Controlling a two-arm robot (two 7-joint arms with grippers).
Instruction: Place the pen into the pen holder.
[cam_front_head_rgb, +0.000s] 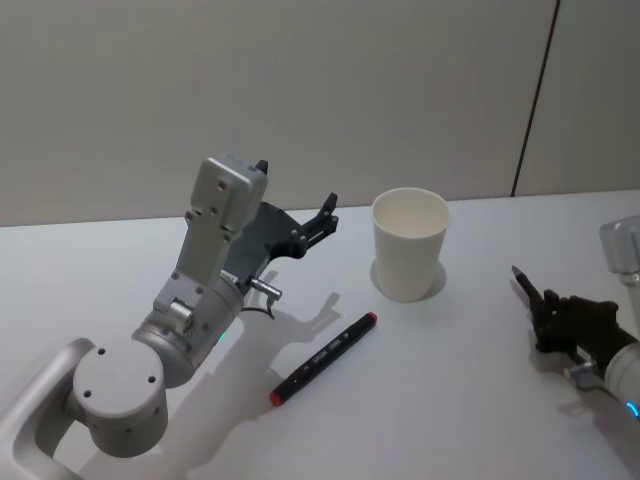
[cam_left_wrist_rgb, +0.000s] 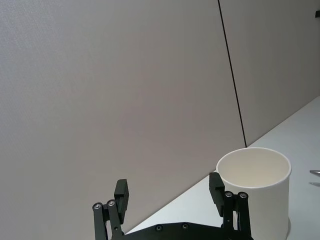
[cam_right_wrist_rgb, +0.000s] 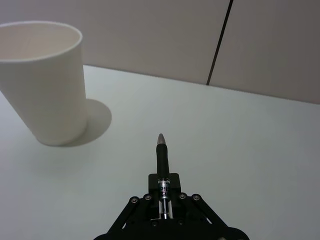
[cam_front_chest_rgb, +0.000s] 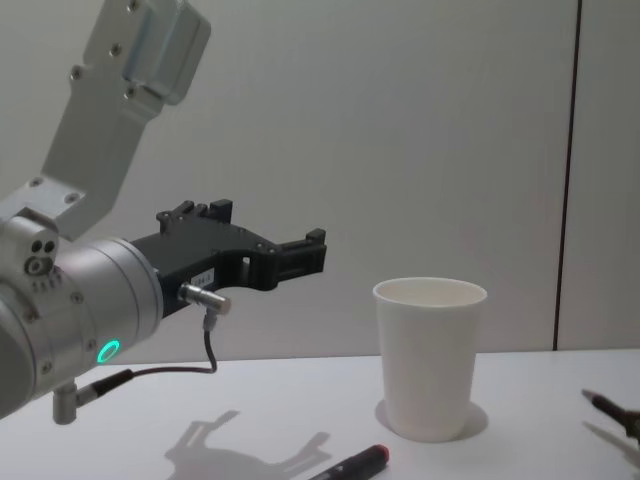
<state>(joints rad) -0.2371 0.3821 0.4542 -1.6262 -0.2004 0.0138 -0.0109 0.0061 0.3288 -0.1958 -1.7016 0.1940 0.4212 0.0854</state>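
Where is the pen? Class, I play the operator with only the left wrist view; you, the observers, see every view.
Observer: The right gripper is shut on the pen, right of the pen holder, tip toward it.
Operator: Anything else on the table?
Observer: A black marker with red ends lies flat, nearer the robot than the pen holder.
Operator: How high is my left gripper?
Observer: It hangs clear above the table, its shadow beside the marker.

Plain white cup (cam_front_head_rgb: 410, 245). The marker (cam_front_head_rgb: 323, 358) has a black barrel, red at both ends, with pale lettering along it. The pen (cam_right_wrist_rgb: 161, 155) is black with a silver tip. The left gripper (cam_front_head_rgb: 328, 213) and right gripper (cam_right_wrist_rgb: 162, 181) are matt black. The left arm (cam_front_chest_rgb: 90, 300) is silver-grey with a teal light ring. White table (cam_front_head_rgb: 450, 400). Pale grey wall (cam_front_head_rgb: 200, 90) with one dark vertical seam.
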